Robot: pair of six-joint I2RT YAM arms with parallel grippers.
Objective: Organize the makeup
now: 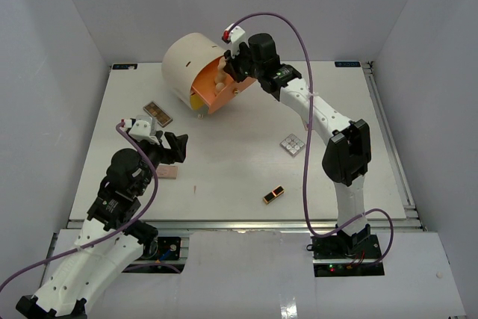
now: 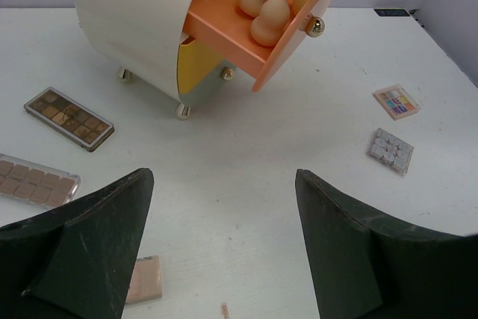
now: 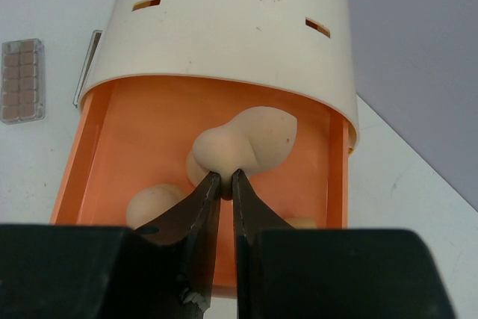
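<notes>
Evidently mid-stowing, the right hand [image 3: 222,178] pinches a tan sponge [image 3: 258,138] over the far open drawer [image 3: 127,132], so releasing it there seems next, while the left hand [image 2: 222,192] hovers spread.

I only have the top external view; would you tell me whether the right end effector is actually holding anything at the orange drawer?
Observer: Yes. The right wrist view shows the right end effector pinched on a tan egg-shaped sponge above the orange drawer.
Operator: Thank you. Is any makeup missing from my view?
Observer: The left wrist view shows a small square multicoloured palette lying on the white table, just beyond the grey square palette.
</notes>
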